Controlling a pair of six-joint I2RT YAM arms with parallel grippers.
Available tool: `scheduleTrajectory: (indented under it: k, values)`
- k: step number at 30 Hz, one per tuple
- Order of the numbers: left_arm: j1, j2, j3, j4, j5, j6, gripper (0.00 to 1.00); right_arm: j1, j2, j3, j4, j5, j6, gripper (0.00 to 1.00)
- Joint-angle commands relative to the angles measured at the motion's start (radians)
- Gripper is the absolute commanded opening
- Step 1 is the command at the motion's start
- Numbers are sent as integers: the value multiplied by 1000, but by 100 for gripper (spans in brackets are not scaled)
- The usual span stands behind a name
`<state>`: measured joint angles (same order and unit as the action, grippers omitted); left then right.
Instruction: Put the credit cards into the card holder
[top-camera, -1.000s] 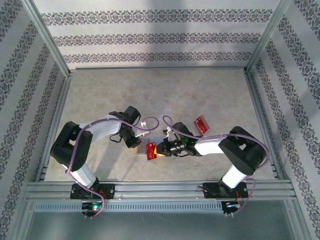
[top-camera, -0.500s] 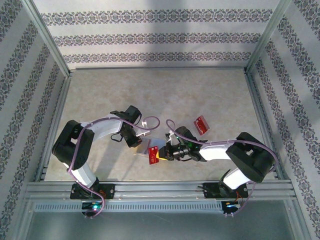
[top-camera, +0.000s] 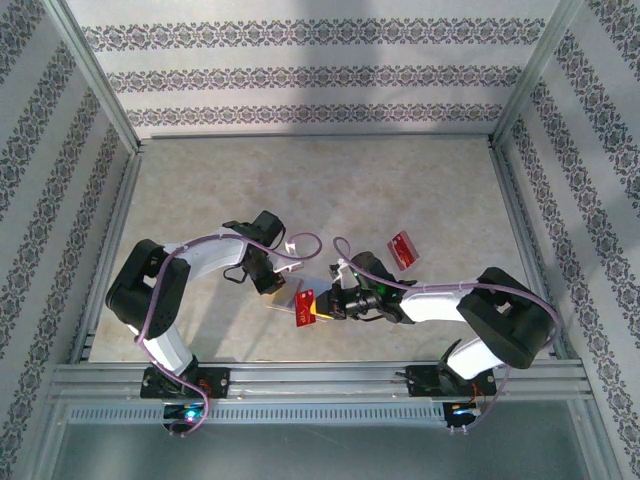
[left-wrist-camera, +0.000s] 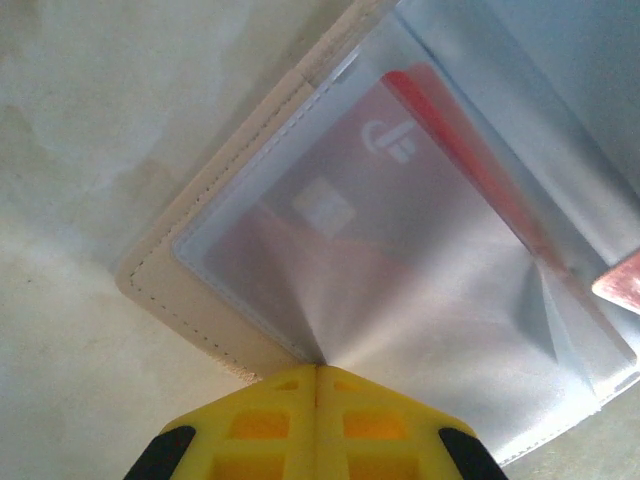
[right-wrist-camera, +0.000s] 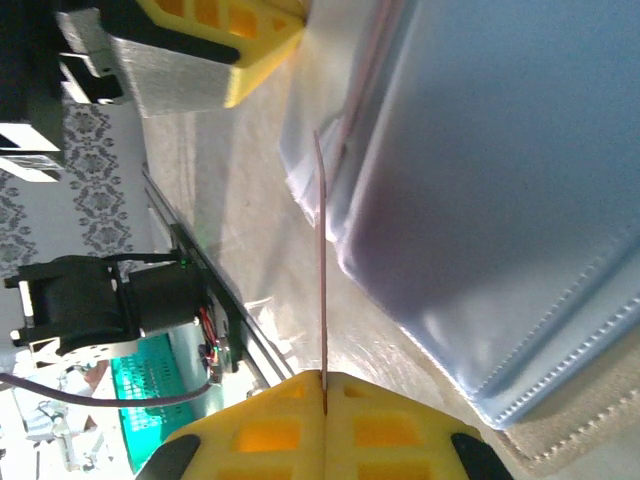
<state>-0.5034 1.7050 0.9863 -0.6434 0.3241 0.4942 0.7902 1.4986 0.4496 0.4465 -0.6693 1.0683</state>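
Left gripper (left-wrist-camera: 317, 372): yellow two-finger pincer, clenched, its tips pinching the near edge of a clear sleeve of the card holder; from above it (top-camera: 270, 287) sits left of centre, towards the front of the table.
Card holder (left-wrist-camera: 190, 262): small tan-beige folding wallet with a stitched border, lying open on the table with its clear plastic sleeves fanned out; from above it (top-camera: 284, 298) lies between the two grippers. The right wrist view shows a grey-lilac pocket (right-wrist-camera: 500, 200).
Tucked red card (left-wrist-camera: 420, 110): thin bright red rectangle with a white mark, seen through a clear sleeve.
Held red card (right-wrist-camera: 321, 260): thin red rectangle, edge-on in the right wrist view, reaching towards the sleeves beside the lilac pocket; whether its tip is inside one cannot be told. From above it (top-camera: 305, 308) is over the front part of the card holder.
Right gripper (right-wrist-camera: 324, 383): yellow pincer, grasping the held red card.
Loose red card (top-camera: 402, 250): lies flat, well apart from the card holder.
Table (top-camera: 320, 190): mottled beige surface.
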Motion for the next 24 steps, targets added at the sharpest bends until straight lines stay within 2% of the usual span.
scheduleTrajectory:
  k: [1,12,24]
  values:
    - [-19,19,-11,-20,-22,23,2,16,-7,14,35,-1,13,0]
    - [-20,13,-14,-22,-21,20,2,17,91,3,70,6,38,0]
    - [-21,9,-13,-24,-25,17,2,7,118,-7,84,33,60,0]
